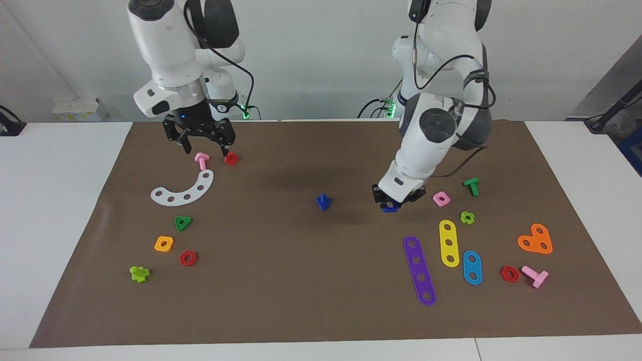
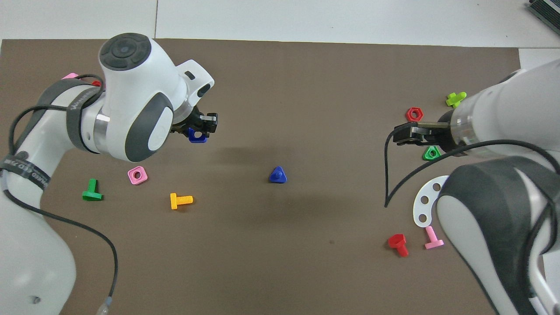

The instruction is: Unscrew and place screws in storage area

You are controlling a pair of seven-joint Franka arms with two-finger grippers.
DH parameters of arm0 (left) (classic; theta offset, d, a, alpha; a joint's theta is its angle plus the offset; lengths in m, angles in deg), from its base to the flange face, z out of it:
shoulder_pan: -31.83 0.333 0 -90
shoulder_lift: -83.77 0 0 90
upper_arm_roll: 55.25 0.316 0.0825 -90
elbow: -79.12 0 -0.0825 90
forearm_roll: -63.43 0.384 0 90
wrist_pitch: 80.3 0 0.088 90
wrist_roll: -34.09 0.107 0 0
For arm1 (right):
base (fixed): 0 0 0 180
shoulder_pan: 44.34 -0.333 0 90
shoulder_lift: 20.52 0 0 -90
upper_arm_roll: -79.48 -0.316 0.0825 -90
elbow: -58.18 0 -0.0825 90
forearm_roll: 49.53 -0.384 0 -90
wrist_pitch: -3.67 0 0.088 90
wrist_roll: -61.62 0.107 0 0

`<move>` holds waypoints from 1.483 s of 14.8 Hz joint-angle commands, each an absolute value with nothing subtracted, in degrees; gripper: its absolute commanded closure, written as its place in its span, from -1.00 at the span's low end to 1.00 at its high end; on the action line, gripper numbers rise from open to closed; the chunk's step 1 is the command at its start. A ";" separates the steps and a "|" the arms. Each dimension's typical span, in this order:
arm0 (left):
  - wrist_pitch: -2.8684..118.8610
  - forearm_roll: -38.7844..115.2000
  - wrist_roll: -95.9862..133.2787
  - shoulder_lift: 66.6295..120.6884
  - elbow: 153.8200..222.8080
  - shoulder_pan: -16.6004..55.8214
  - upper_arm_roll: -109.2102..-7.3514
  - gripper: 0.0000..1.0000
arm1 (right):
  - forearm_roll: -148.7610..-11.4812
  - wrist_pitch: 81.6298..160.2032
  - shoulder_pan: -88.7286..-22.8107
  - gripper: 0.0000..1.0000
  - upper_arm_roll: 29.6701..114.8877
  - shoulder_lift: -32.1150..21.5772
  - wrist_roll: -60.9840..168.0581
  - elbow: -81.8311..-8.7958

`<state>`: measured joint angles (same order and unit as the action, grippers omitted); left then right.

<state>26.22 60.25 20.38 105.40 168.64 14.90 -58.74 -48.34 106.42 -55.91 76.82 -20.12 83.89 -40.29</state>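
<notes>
The blue bolt (image 1: pixel 323 201) stands alone at the middle of the brown mat, triangular head down, and also shows in the overhead view (image 2: pixel 277 175). My left gripper (image 1: pixel 396 198) is well above the mat, shut on a blue square nut (image 1: pixel 390 207), toward the left arm's end. The storage area has the white curved strip (image 1: pixel 183 190), green triangle (image 1: pixel 182 222), orange square (image 1: pixel 164 243) and red hexagon (image 1: pixel 188 258). My right gripper (image 1: pixel 204 146) is open and empty, high above the mat.
Near the left gripper lie a pink nut (image 1: pixel 441 198), a green bolt (image 1: pixel 471 186), purple (image 1: pixel 419 271), yellow (image 1: pixel 449 242) and blue (image 1: pixel 472 267) strips and an orange heart plate (image 1: pixel 535 239). An orange bolt (image 2: pixel 180 200) lies near the pink nut. A lime bolt (image 1: pixel 139 274) lies by the storage area.
</notes>
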 commanded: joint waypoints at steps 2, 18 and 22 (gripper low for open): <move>35.49 59.04 29.24 99.17 184.10 18.29 -58.86 0.84 | -48.30 112.20 -62.61 -0.98 76.75 -15.44 90.09 -40.88; 33.36 61.49 37.32 94.42 187.84 28.82 -58.59 -1.00 | -46.99 131.46 -75.63 -0.75 76.75 -1.90 99.59 -44.66; 28.52 62.20 40.51 88.54 187.75 34.90 -58.59 -1.00 | -45.32 133.75 -76.51 -0.62 76.76 0.21 99.59 -44.74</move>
<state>31.50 60.94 39.96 92.38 186.94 33.14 -58.13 -47.28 132.25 -76.17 76.64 -0.49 98.21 -44.30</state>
